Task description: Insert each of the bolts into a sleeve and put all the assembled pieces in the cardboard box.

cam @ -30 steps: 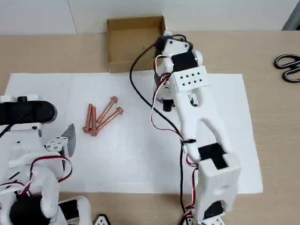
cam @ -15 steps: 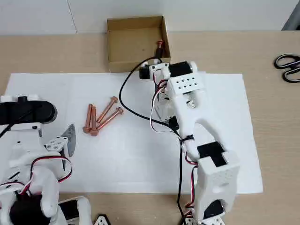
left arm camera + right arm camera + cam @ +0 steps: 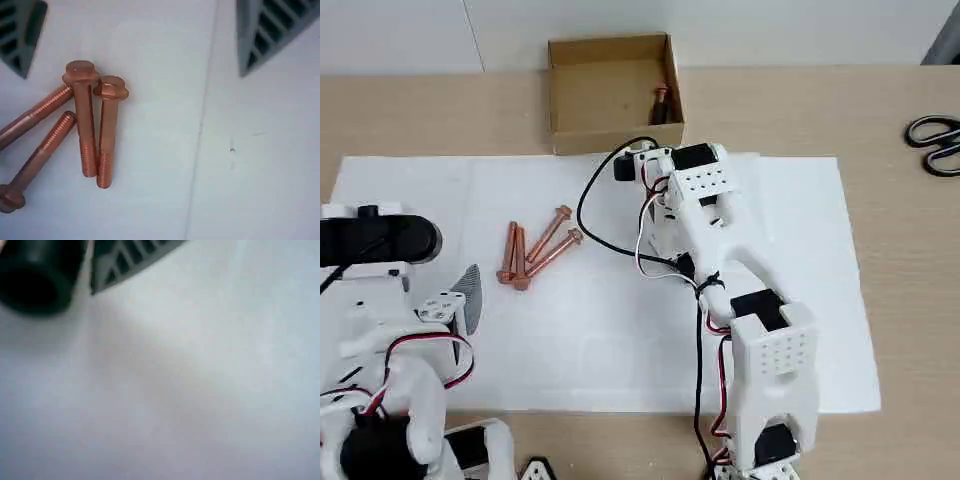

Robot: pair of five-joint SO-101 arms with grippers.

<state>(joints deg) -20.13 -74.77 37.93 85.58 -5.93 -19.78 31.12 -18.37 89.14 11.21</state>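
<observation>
Bolts (image 3: 536,250) lie on paper (image 3: 590,330); one sleeved bolt (image 3: 660,103) rests in the cardboard box (image 3: 595,95).

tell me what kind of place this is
Probably a lab bench or workshop desk for robot practice: a wooden table with a white sheet laid out, loose copper bolts on it, a cardboard box and scissors nearby.

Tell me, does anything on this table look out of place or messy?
Nothing looks spilled or broken. The four bolts lie in a loose, uneven cluster on the white paper, and the one piece in the cardboard box sits against one side wall.
</observation>
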